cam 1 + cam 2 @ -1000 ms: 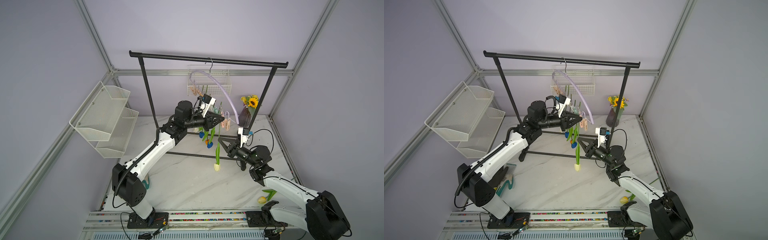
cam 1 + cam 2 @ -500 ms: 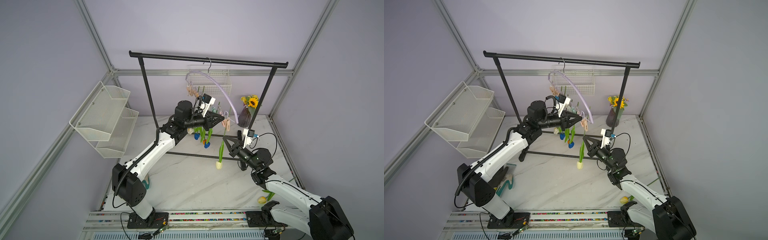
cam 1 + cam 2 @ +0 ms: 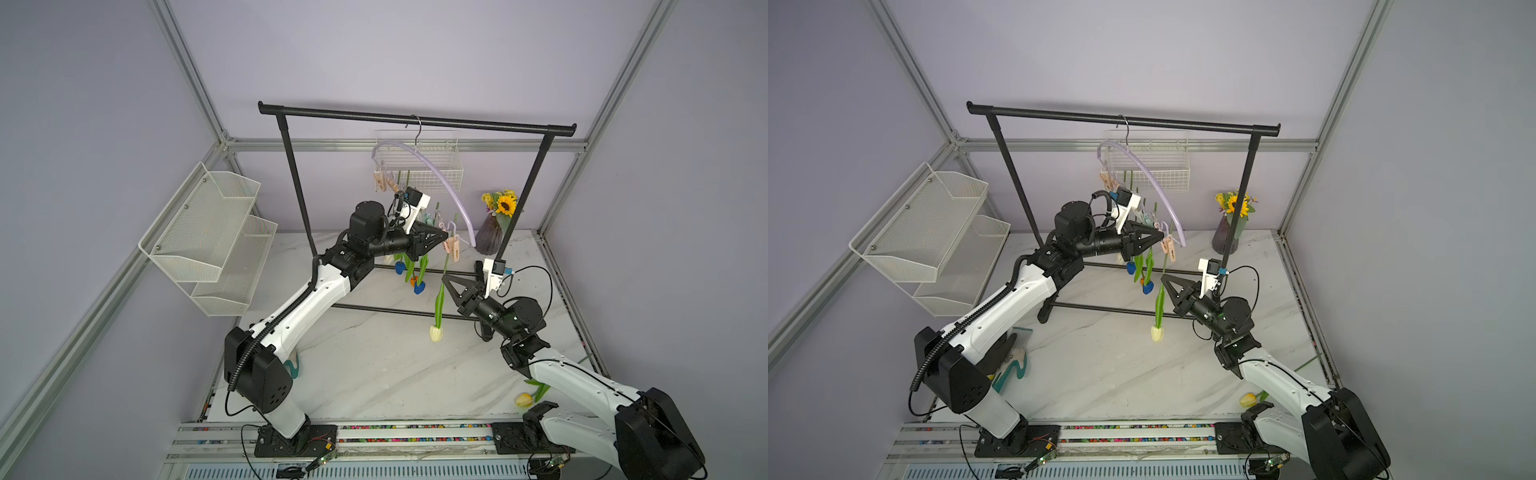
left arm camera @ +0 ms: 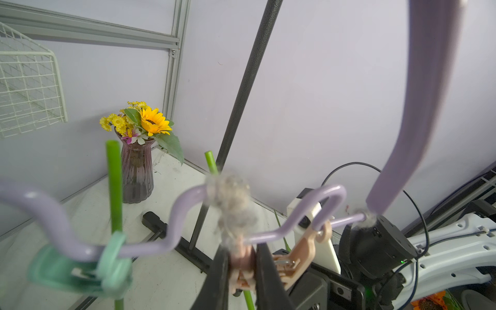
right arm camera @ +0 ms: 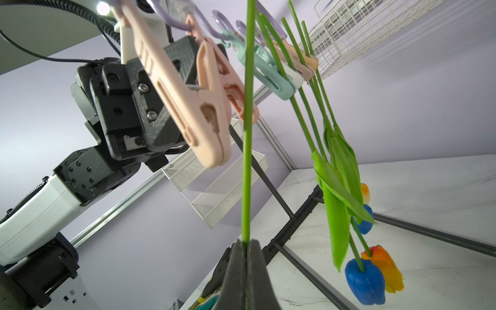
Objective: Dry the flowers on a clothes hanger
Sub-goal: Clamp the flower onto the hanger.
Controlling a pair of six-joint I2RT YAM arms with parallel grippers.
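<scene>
Your right gripper (image 3: 444,280), clamped on the white tulip (image 3: 439,301), is below the pink clothespin (image 4: 239,259) that your left gripper (image 3: 446,237) pinches. If the stem is misaligned, it slips out.

The space was enclosed by plain lilac walls (image 3: 415,50), whose corners and seams were framed by silver aluminium profiles (image 3: 324,144). A white marble-patterned worktop (image 3: 374,374) was lit evenly, and only soft shadows were cast on it. A tall black garment rack (image 3: 340,114) was stood across the far half of the worktop, its base bars laid flat on the surface. A white two-tier mesh shelf (image 3: 208,232) was mounted on the left wall, and a white wire basket (image 3: 446,166) on the back wall. A purple vase (image 3: 488,243) of sunflowers (image 3: 505,204) was placed in the far right corner.
</scene>
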